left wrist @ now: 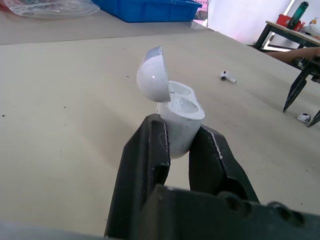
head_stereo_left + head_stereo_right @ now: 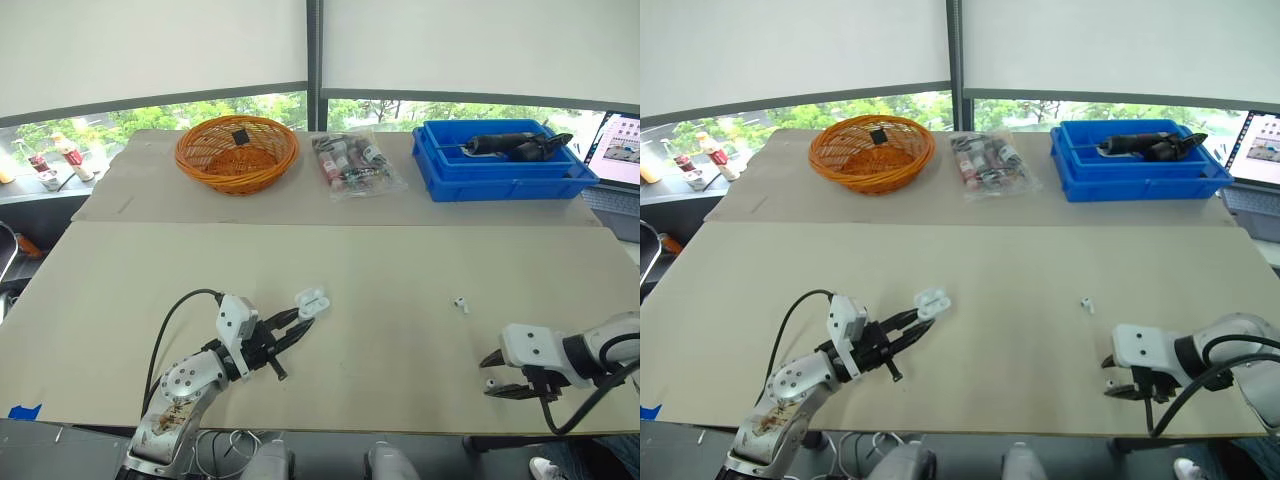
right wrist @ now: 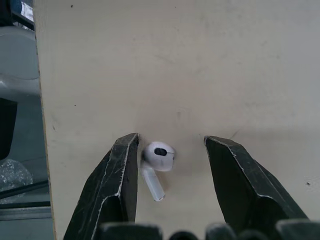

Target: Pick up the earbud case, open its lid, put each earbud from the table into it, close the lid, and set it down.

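Earbud case [image 1: 177, 115]: lid open, clamped in left gripper [image 2: 297, 324]. Right gripper [image 3: 172, 140], well right of case: jaws wide, empty, straddling one earbud [image 3: 158, 156] lying off-centre. Recentre, then close gently.

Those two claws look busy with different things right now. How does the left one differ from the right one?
The left gripper is shut on the white earbud case, whose lid stands open; the right gripper is open and grips nothing. The left gripper holds its load, while the right gripper's fingers straddle an earbud lying on the table. Both have two black fingers.
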